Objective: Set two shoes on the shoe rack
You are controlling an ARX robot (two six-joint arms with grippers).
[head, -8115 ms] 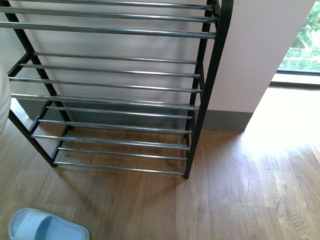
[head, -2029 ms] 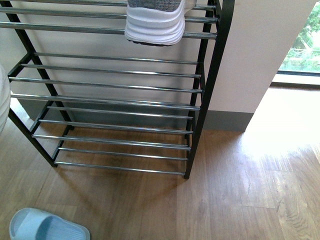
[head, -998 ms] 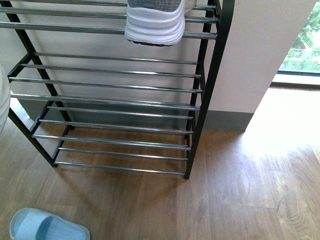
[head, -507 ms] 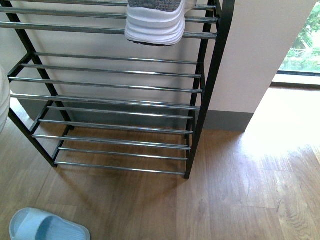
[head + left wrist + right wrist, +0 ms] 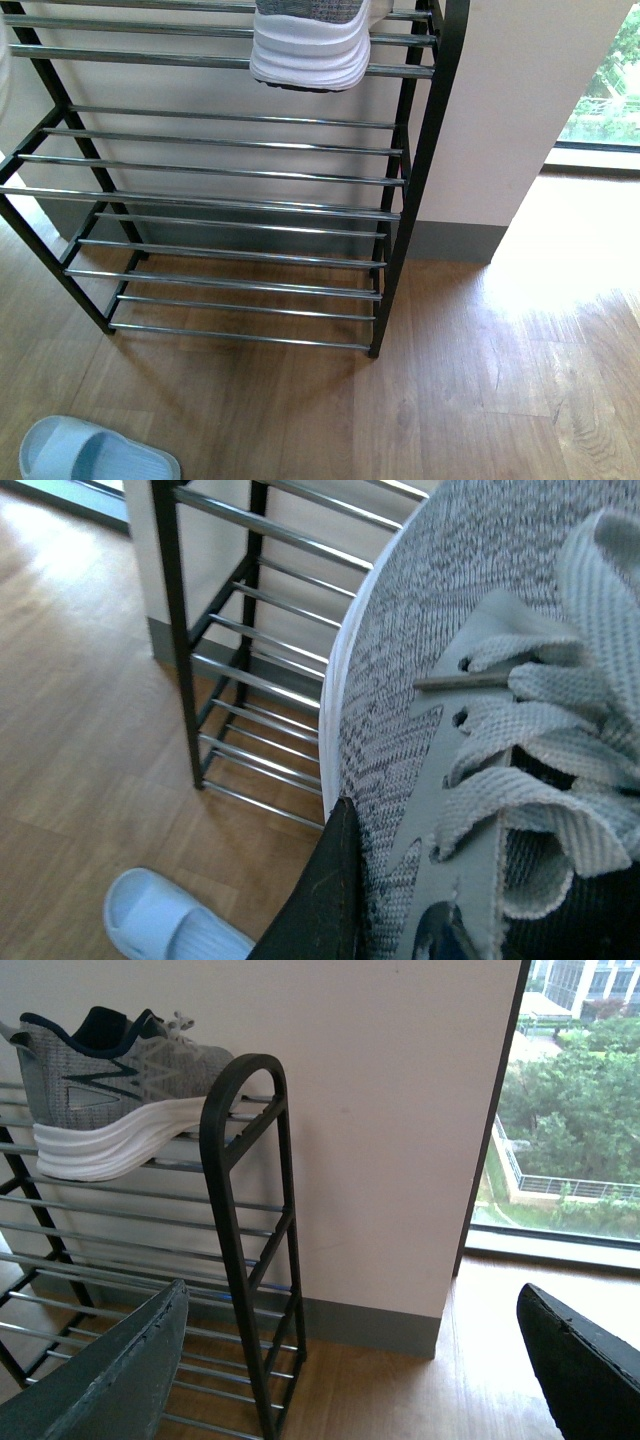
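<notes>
Step in hand: the second placement. One grey sneaker [image 5: 310,45] rests on the top shelf of the shoe rack [image 5: 230,205], at its right end. The left jaws appear clamped on the second sneaker [image 5: 430,660], held clear of the rack. The right jaws are open and empty. Next move: set the held sneaker sole-flat across the bars beside the first. A blue slide [image 5: 90,455] lies on the floor.

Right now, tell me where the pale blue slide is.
The pale blue slide lies on the wooden floor at the front view's bottom-left corner, in front of the shoe rack's left end.
</notes>
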